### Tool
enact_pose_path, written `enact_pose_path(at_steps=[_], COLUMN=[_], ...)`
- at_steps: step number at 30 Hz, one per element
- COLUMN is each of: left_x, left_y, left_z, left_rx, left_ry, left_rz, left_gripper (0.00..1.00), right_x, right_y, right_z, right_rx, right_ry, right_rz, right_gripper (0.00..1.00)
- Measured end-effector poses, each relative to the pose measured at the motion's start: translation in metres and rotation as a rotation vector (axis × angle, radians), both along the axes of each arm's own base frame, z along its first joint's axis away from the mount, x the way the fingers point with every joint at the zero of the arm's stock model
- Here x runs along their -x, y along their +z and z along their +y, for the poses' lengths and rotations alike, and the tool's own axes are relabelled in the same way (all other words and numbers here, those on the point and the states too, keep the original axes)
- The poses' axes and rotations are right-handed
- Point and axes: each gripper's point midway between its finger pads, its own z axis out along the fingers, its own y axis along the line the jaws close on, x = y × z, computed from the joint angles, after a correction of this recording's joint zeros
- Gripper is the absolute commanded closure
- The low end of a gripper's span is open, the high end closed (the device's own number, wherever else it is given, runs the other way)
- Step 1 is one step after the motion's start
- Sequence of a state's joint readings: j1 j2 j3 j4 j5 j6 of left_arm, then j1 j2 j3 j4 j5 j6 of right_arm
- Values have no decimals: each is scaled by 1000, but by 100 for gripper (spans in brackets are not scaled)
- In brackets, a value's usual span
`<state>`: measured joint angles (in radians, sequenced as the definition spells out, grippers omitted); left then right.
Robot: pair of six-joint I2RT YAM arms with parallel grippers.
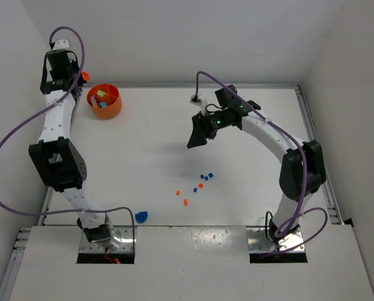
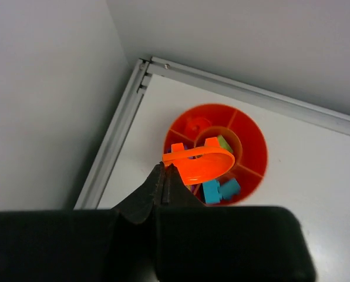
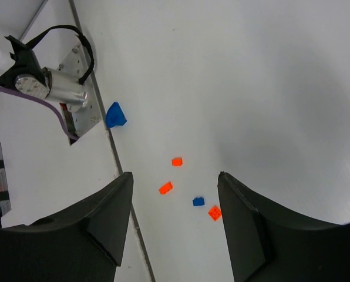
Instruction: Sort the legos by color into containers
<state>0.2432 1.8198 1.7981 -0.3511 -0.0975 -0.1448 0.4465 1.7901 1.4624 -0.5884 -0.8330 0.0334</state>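
Note:
My left gripper is shut on the end of a flat, rounded orange lego piece and holds it above the round orange bowl. The bowl's compartments hold teal bricks and a lime green piece. In the top view this gripper is at the far left corner, just left of the bowl. My right gripper is open and empty, raised above the table's middle. Small orange legos and a blue one lie below it. They show in the top view too.
A larger blue piece lies at the near edge by the left arm's base; it also shows in the right wrist view. A metal rail and walls border the table beside the bowl.

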Motion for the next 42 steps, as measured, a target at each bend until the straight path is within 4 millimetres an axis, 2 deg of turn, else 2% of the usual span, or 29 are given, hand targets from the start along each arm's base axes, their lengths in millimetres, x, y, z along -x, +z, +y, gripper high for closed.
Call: enact_pose_path(at_steps=[4, 8, 14, 21, 24, 33, 42], left_x=[-37, -68, -95, -101, -102, -110, -112], left_y=[-28, -64, -96, -124, -129, -128, -148], left_z=[19, 37, 57, 59, 57, 39, 15], left_rx=[-14, -40, -88, -117, -122, -120, -119], left_ry=[48, 92, 140, 144, 135, 83, 18], left_rz=[33, 82, 113, 162, 173, 161, 201], left_gripper=[100, 100, 100, 100, 100, 100, 100], right_x=[0, 0, -2, -3, -2, -2, -1], right_y=[0, -1, -9, -32, -38, -40, -41], right_z=[0, 0, -1, -1, -2, -2, -2], right_rx=[0, 0, 16, 52, 62, 65, 66], right_ry=[3, 4, -2, -6, -5, -2, -2], right_rz=[-4, -5, 7, 67, 80, 86, 88], right_gripper=[41, 41, 42, 43, 43, 45, 45])
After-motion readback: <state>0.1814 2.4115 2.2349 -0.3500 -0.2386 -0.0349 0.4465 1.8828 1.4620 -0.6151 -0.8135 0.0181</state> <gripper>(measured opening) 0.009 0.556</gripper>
